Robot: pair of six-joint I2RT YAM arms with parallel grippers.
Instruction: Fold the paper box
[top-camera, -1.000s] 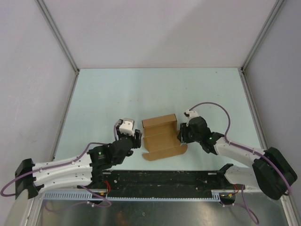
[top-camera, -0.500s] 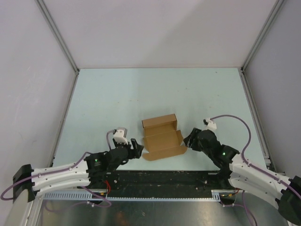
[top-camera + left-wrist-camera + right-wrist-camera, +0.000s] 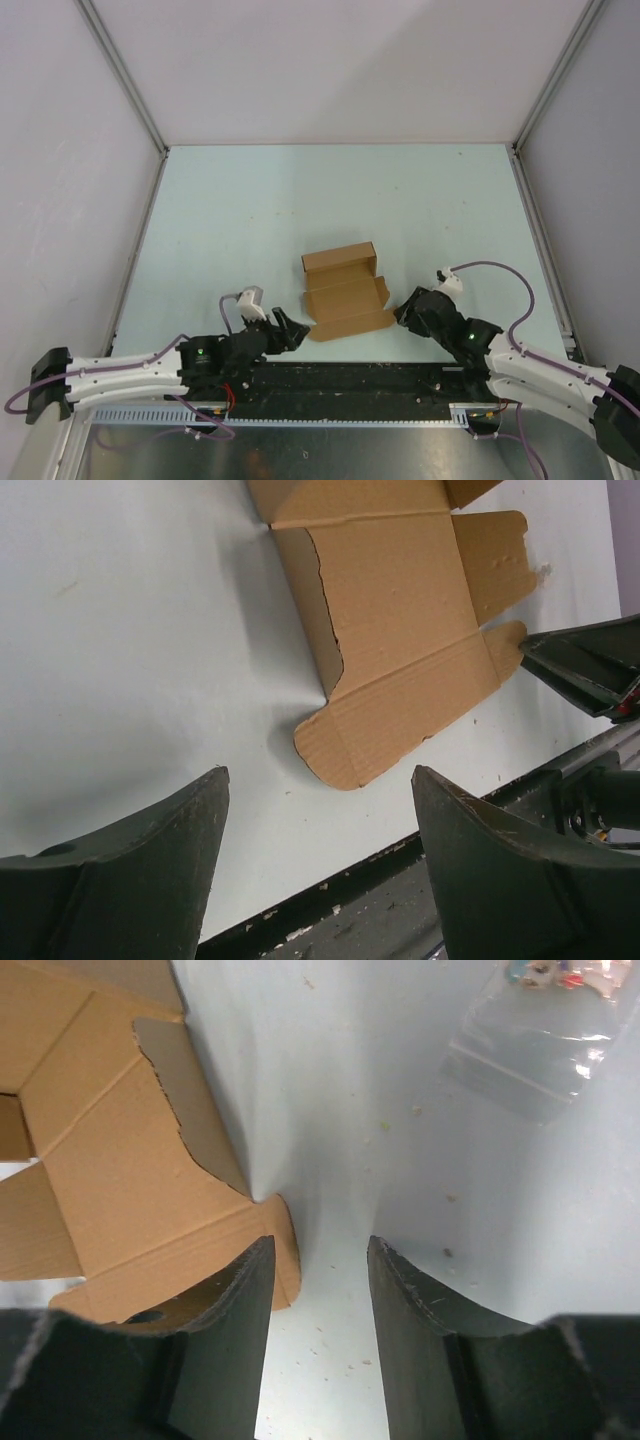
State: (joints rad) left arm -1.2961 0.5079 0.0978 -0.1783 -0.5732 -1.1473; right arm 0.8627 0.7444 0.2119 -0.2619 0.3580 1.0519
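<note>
The paper box [image 3: 343, 290] is brown cardboard, partly folded, lying open on the pale table. Its far part stands up as walls and its near flaps lie flat. My left gripper [image 3: 293, 328] is open and empty, low by the box's near left corner, not touching it. In the left wrist view the box [image 3: 400, 610] lies ahead of the open gripper [image 3: 318, 774]. My right gripper [image 3: 403, 308] is open and empty at the box's near right flap. In the right wrist view the box [image 3: 110, 1180] is at the left, and the gripper [image 3: 320, 1244] has its left finger [image 3: 225, 1330] over the flap's rounded edge.
A small clear plastic bag [image 3: 540, 1050] lies on the table ahead of the right gripper. The black base rail [image 3: 350, 380] runs along the near edge just behind both grippers. Grey walls close the table [image 3: 250, 210] on the left, far and right sides.
Both arms have drawn back toward the near edge and dropped low. The right gripper is still at the box's right side. The box has not moved.
</note>
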